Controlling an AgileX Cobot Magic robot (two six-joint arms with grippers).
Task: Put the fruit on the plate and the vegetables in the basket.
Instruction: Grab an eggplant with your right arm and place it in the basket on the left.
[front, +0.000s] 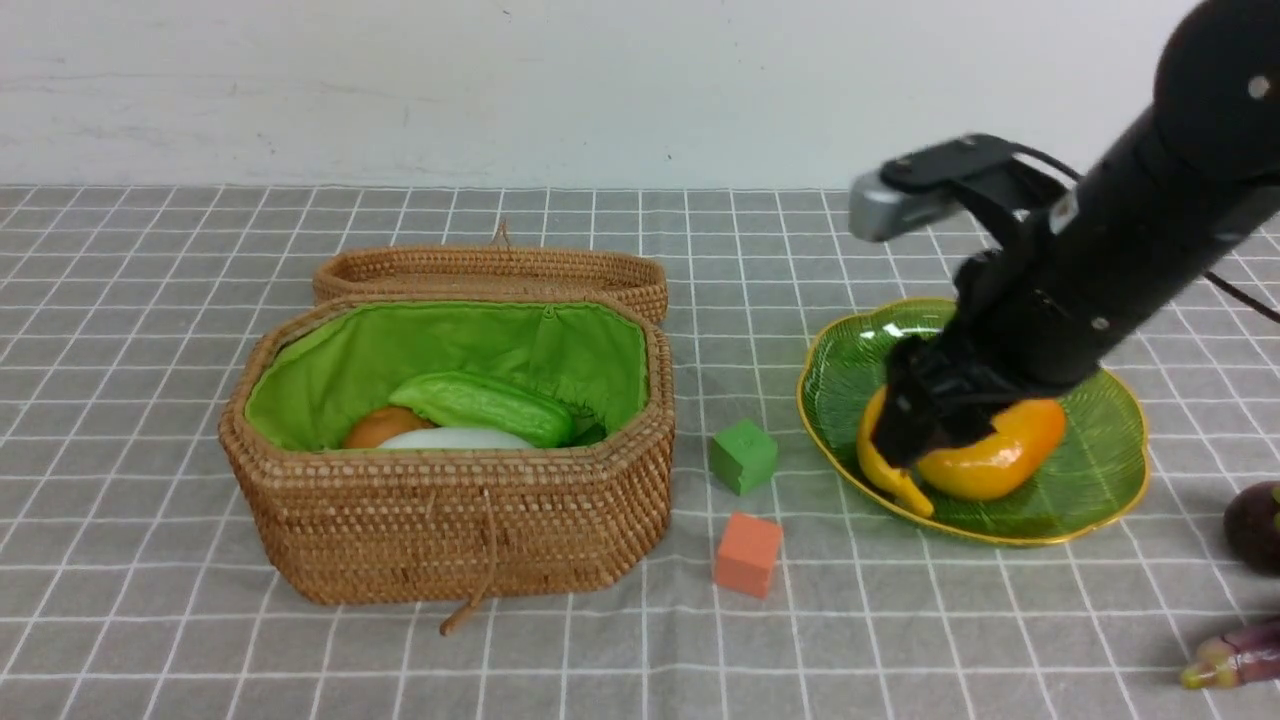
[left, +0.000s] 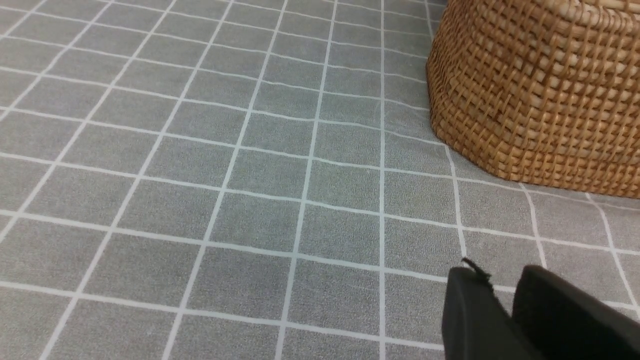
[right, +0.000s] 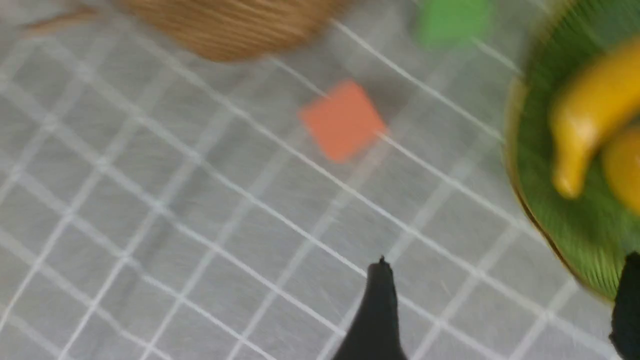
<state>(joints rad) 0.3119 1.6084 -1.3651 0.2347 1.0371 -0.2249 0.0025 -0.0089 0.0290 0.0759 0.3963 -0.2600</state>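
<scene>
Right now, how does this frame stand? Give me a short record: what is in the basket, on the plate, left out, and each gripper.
In basket: potato-like lump, green gourd, white oval piece
On plate: banana, mango
Fruit unplaced: mangosteen, right of the plate
Vegetable unplaced: eggplant, near right corner, partly out of frame
Cubes: green cube and orange cube, between basket and plate
Left gripper: fingers close together, empty, beside the basket
Right gripper: open, empty, above the plate's banana side
</scene>
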